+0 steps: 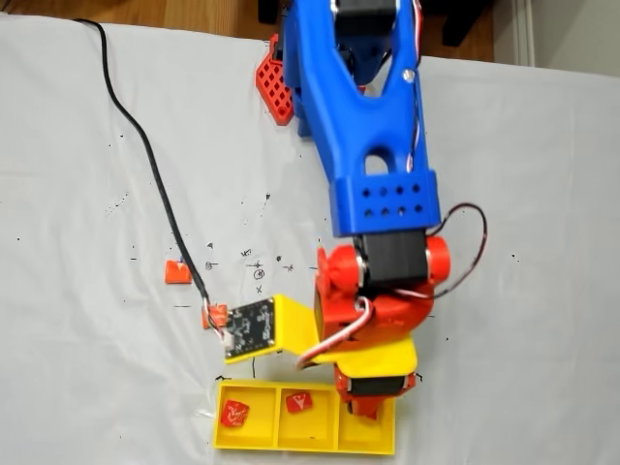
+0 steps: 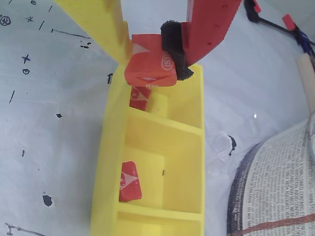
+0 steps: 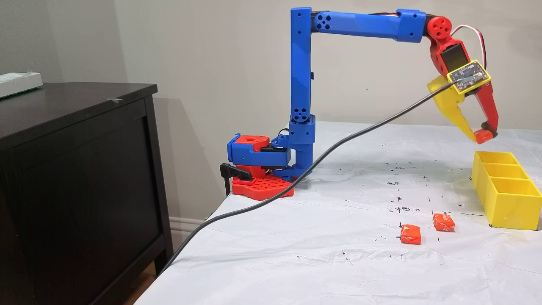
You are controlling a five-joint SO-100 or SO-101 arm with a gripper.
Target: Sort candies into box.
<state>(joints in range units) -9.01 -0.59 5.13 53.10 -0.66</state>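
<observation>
We see the gripper (image 2: 153, 63) clamped on one candy (image 2: 150, 66), pinched between its yellow finger on the left and its red finger with the black pad (image 2: 173, 49) on the right in the wrist view. That held candy hangs in the air above the end compartment of the yellow box (image 2: 112, 147), not touching it. In a fixed view from the side the gripper (image 3: 482, 136) sits above the far end of the box (image 3: 506, 199), with the candy (image 3: 482, 135) at its tip.

Below the jaws, the wrist view shows one candy (image 2: 140, 98) in the nearest compartment, partly hidden by the held one, and one more (image 2: 130, 181) against the left wall of the middle compartment.

In a fixed view from above, we count two candies inside the box (image 1: 225, 441): one (image 1: 234, 414) in the left compartment and one (image 1: 298, 401) in the middle; the arm covers much of the right one.

On the white table cover (image 3: 296, 254), two loose candies lie near each other, one (image 3: 410, 234) further from the box, one (image 3: 443, 222) closer. From above, these sit left of the arm (image 1: 177, 272) (image 1: 214, 315).

That makes six candies we can count and one box with three compartments.
</observation>
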